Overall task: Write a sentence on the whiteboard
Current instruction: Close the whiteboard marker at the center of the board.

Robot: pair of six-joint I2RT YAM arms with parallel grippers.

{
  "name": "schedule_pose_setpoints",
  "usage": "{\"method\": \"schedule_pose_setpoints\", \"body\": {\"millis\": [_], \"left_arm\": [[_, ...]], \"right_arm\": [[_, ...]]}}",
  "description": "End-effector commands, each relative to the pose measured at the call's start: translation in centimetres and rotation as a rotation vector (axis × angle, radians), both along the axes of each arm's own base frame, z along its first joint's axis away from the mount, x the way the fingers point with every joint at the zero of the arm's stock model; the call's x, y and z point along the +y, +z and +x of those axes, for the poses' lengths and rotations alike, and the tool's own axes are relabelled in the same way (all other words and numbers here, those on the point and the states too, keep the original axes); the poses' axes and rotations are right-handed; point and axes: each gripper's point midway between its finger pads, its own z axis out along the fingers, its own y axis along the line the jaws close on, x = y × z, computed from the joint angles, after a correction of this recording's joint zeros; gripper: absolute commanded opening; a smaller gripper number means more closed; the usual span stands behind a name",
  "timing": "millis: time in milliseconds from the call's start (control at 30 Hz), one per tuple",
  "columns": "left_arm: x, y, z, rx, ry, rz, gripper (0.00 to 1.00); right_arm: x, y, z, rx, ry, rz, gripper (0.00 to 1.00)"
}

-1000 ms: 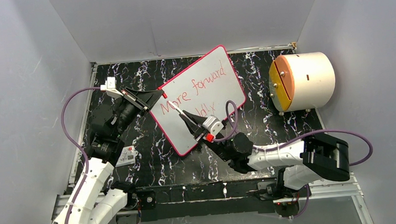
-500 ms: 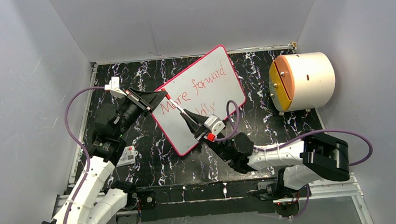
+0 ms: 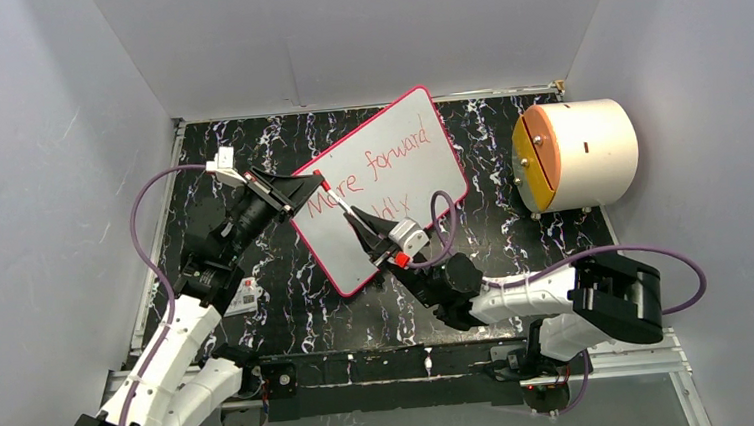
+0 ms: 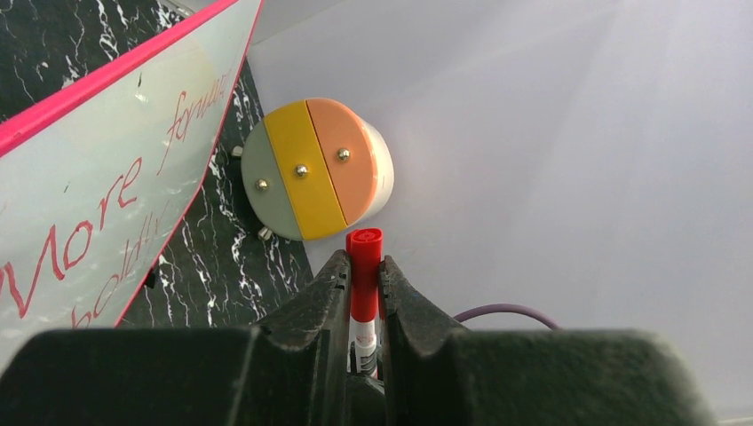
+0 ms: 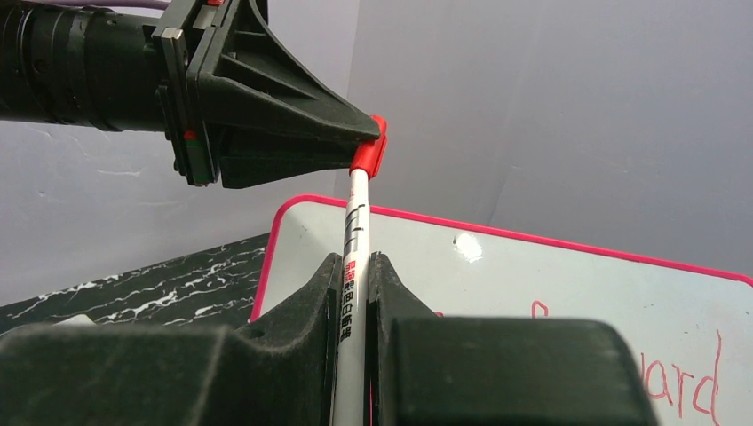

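cap [image 5: 370,153] is being brought in and seated on the marker [image 5: 358,209], pinched by left gripper [image 4: 364,266]; marker is being clamped by right gripper [image 5: 355,263]; sentence [image 3: 375,170] is being judged done.

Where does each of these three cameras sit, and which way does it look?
Top external: above and behind the arms, looking down on the whiteboard and the round drum; both arms show.
Left wrist: on the left arm, looking past the left gripper, shut on the red cap, toward the drum.
Right wrist: on the right arm, looking along the right gripper, shut on the marker, toward the left gripper.
Shared: both wrist views show the cap and the whiteboard.
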Motion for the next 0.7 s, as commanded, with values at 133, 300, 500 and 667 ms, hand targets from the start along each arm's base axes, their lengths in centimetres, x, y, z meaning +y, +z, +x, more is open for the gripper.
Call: {"method": "schedule_pose_setpoints", "body": {"millis": [133, 300, 500, 667], "left_arm": [[-1.1, 0.1, -0.5, -0.021, -0.034, -0.010, 0.00], [-2.2, -0.6, -0.8, -0.006, -0.055, -0.014, 0.00], [-4.0, -1.9, -1.3, 0.018, -0.100, 0.004, 0.00], [-5.3, -3.2, -2.4, 0.026, -0.130, 0.031, 0.00]], "right_arm": [[-1.5, 3.5, 0.5, -0.051, -0.069, 0.155, 0.00], [-1.9, 3.5, 1.1, -0.082, -0.134, 0.195, 0.00], [-1.4, 3.5, 1.9, -0.112, -0.186, 0.198, 0.00], [-2.2, 4.2, 2.4, -0.100, -0.179, 0.239, 0.00]]}}
